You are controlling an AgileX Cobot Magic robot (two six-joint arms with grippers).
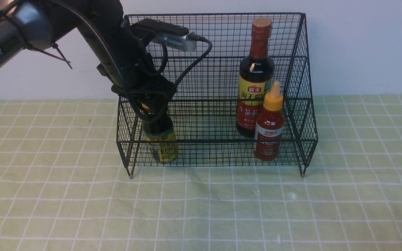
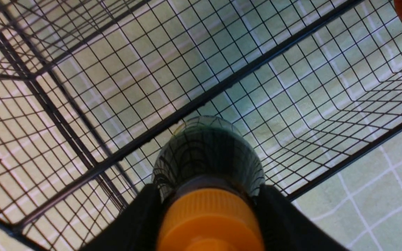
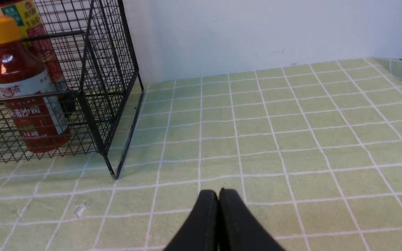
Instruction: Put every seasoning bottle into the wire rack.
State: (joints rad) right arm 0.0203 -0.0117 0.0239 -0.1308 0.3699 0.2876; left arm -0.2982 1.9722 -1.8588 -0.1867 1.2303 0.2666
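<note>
A desk (image 1: 47,209) covered with a pale green cloth (image 1: 201,209) crossed by thin white lines fills the lower part of the front view, and a plain off-white wall (image 1: 361,45) rises behind it. The cloth shows a few faint creases and small white specks near its middle. The black wire rack (image 1: 302,104) stands on short feet at the back of the desk, close to the wall. Inside it, toward the robot's right, the tall soy bottle (image 1: 255,76) with a red-brown cap stands upright on the rear part, and the small red sauce bottle (image 1: 269,132) with a yellow nozzle stands upright just in front of it in the lower front tier. At the rack's other end, the squat dark bottle (image 1: 161,139) with a yellow-green label sits upright in the front tier. The left gripper (image 1: 152,104) reaches down into the rack from above, and its fingers (image 2: 134,223) sit on either side of the bottle's neck just below the orange cap, apparently closed on it, though the contact itself is hard to make out. The bottle's base seems to rest on the mesh floor, but the wires blur that detail. The right gripper (image 3: 218,198) hangs low over bare cloth well to the side of the rack, its fingers pressed together with nothing between them.
</note>
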